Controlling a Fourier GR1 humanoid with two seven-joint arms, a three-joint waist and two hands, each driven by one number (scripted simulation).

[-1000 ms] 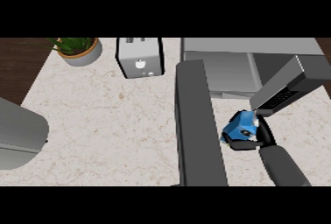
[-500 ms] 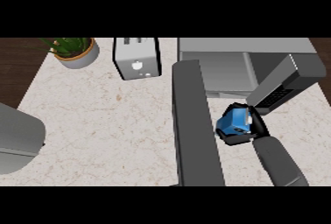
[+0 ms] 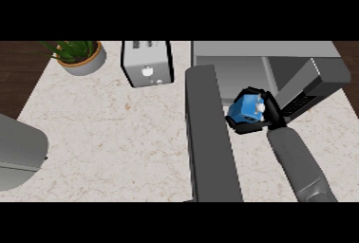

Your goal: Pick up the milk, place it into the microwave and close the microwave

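The milk is a small blue carton, tilted, held just in front of the microwave's open cavity. My right hand is shut on it, with black fingers curled around its sides and lower end. The right forearm comes in from the lower right. The grey microwave stands at the back right of the counter. Its open door sticks out toward me as a long grey slab just left of the carton. My left hand does not show.
A silver toaster stands at the back centre, with a potted plant to its left. A large grey mass fills the left edge. The speckled counter stretches between the door and that mass.
My right hand has carried the milk up and away from me, closer to the microwave's opening. The door has stayed open.
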